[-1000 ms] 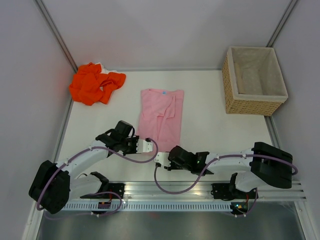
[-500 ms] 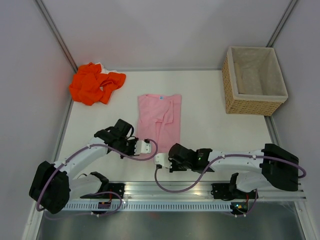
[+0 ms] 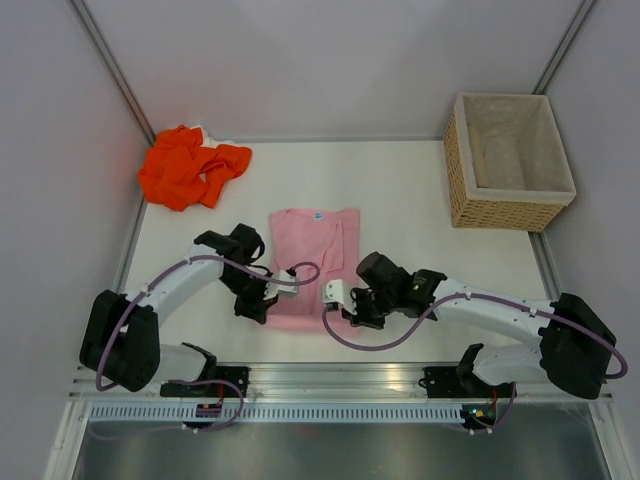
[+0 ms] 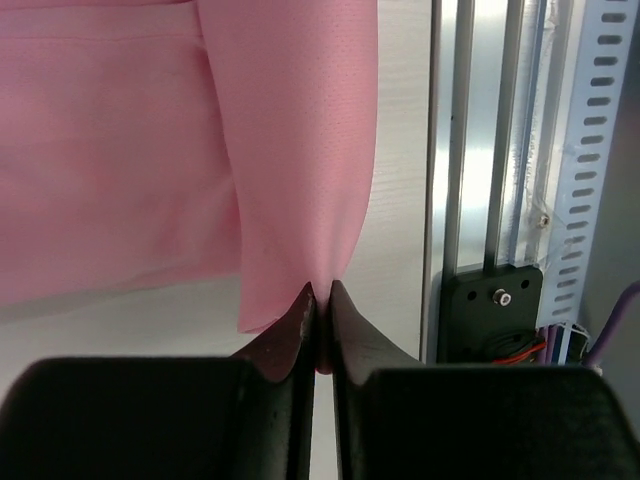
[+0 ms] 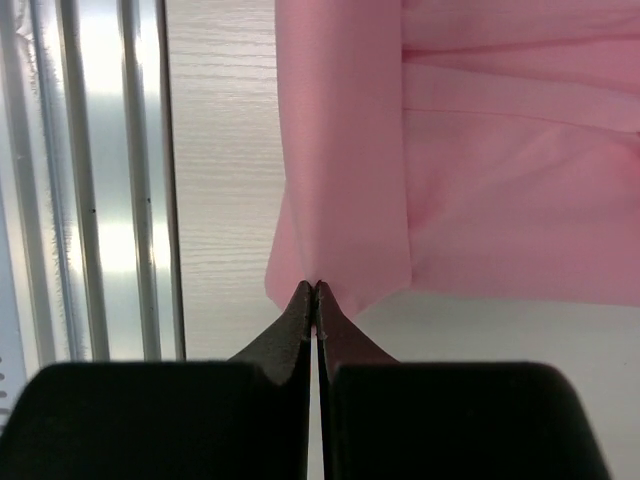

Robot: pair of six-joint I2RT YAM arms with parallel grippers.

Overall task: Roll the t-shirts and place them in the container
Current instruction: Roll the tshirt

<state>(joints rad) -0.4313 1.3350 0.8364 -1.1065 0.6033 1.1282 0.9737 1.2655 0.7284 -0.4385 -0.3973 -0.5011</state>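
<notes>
Tightly on pink t-shirt (image 3: 312, 240): left gripper (image 4: 320, 292), right gripper (image 5: 315, 288).

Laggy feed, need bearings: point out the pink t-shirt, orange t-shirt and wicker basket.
pink t-shirt (image 3: 312, 240): top view, flat upper body.
orange t-shirt (image 3: 185, 165): top view, middle of crumpled heap.
wicker basket (image 3: 500, 213): top view, near woven wall.

Top view high, looking down; wrist views close, sharing pink t-shirt (image 3: 310, 250).
</notes>
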